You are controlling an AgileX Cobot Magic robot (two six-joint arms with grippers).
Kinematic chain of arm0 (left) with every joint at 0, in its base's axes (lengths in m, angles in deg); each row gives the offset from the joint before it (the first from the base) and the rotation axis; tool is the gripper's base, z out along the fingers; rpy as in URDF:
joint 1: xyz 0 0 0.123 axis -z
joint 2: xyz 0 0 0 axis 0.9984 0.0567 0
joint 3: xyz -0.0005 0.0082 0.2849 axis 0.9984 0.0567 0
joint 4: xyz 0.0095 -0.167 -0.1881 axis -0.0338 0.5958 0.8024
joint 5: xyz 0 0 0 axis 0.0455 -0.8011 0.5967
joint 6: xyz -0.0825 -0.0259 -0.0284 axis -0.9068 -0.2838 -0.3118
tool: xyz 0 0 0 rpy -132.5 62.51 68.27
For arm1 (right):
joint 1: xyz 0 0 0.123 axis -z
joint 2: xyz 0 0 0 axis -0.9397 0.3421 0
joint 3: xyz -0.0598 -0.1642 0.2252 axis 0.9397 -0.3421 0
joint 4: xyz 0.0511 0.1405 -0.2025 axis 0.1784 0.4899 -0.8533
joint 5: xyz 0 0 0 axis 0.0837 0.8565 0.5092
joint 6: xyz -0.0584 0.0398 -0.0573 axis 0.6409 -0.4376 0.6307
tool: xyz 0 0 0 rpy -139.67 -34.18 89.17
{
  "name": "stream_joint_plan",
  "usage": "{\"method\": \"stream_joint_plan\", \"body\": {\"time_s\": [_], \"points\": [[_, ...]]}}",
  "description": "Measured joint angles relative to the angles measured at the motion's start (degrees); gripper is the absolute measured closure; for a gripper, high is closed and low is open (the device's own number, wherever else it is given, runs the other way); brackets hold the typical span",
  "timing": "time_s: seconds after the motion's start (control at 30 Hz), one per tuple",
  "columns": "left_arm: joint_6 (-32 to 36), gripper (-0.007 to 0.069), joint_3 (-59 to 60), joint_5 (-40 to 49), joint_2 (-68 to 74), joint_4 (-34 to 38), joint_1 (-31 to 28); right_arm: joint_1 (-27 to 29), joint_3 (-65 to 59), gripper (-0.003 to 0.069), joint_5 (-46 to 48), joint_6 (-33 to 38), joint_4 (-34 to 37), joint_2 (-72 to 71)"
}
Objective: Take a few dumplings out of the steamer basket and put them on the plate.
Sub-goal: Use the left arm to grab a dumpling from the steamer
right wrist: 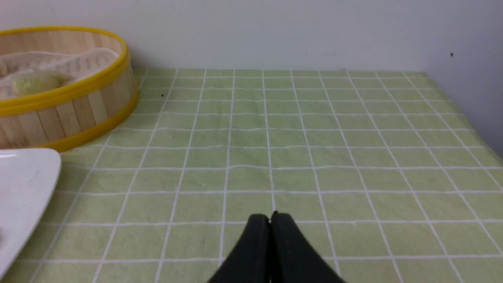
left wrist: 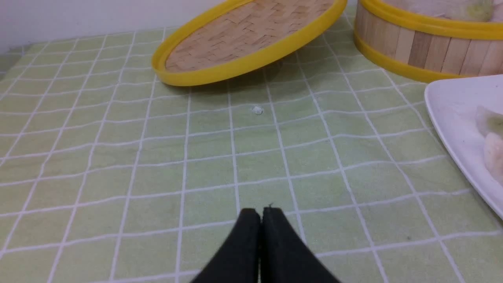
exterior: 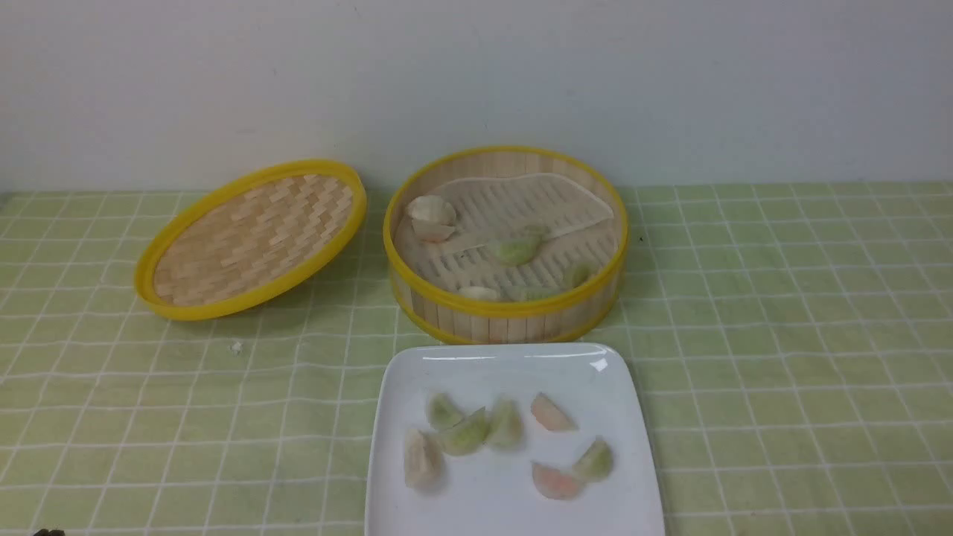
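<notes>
Green checked tablecloth point(exterior: 782, 335) fills the scene, and the white square plate point(exterior: 514, 356) sits front and centre on it. Seven dumplings point(exterior: 464, 434) are on that plate. Three green ones bunch together towards eleven o'clock, touching. A pinkish one sits alone at one o'clock and a cream one lies out at nine. Down at four o'clock, a pink and a green press side by side.

Straight out at twelve o'clock from the plate, just beside its far edge, stands the steamer basket point(exterior: 506, 318). More dumplings are inside: a cream one and a pinkish one together at ten o'clock, and a green one near the middle. Three more are tucked against the near wall, from six round to four. The pale liner point(exterior: 521, 197) is folded back towards twelve o'clock, baring the slatted floor.

Over at nine o'clock from the basket lies the woven bamboo lid point(exterior: 253, 238), tilted, with its basket-side rim raised off the cloth. A small white crumb point(exterior: 236, 347) rests near it.

On the wrist cameras, the left gripper point(left wrist: 261, 212) hangs over bare cloth with its black fingers pressed together, nothing between them. The right gripper point(right wrist: 270, 218) is likewise pinched tight and empty, over open cloth well apart from basket and plate.
</notes>
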Motion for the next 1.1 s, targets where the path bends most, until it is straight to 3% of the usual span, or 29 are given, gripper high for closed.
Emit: {"method": "stream_joint_plan", "body": {"time_s": [0.97, 1.1], "points": [[-0.07, 0.0638, 0.0, -0.16, 0.0, 0.09, 0.0, 0.0, 0.0, 0.0665, 0.0, 0.0, 0.0, 0.0], [-3.24, 0.0638, 0.11, -5.64, 0.0, 6.37, 0.0, 0.0, 0.0, 0.0665, 0.0, 0.0, 0.0, 0.0]]}}
